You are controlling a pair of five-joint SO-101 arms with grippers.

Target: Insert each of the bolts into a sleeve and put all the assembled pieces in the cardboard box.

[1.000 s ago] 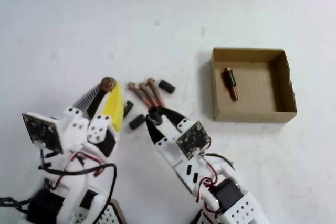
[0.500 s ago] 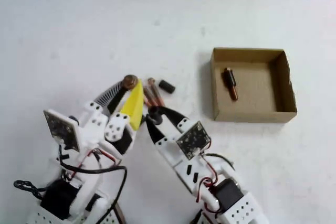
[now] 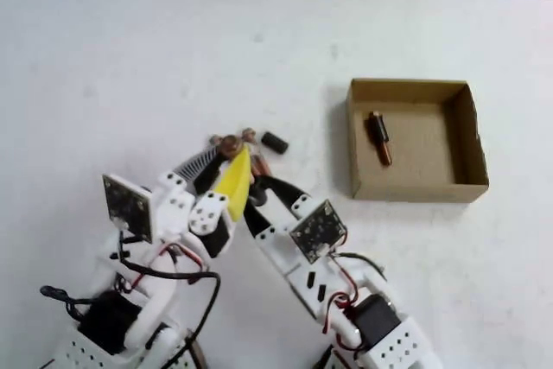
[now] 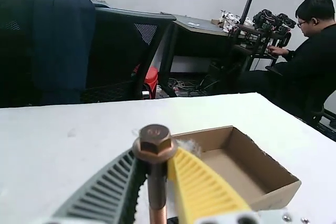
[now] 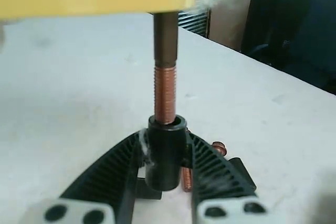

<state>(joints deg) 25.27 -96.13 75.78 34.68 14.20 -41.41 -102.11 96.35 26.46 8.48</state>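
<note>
left tool (image 3: 229,149) gripping bolt (image 4: 154,148), cardboard box (image 3: 413,86) holding one assembled piece (image 3: 378,137)

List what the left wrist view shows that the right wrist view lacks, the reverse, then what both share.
Left wrist, not right: the hexagonal head of the copper bolt and the cardboard box. Right wrist, not left: the black cylindrical sleeve in the right gripper, the bolt's threaded tip at its mouth, a loose copper bolt behind. Both: the bolt's shank, the yellow finger of the left gripper, white table.
</note>
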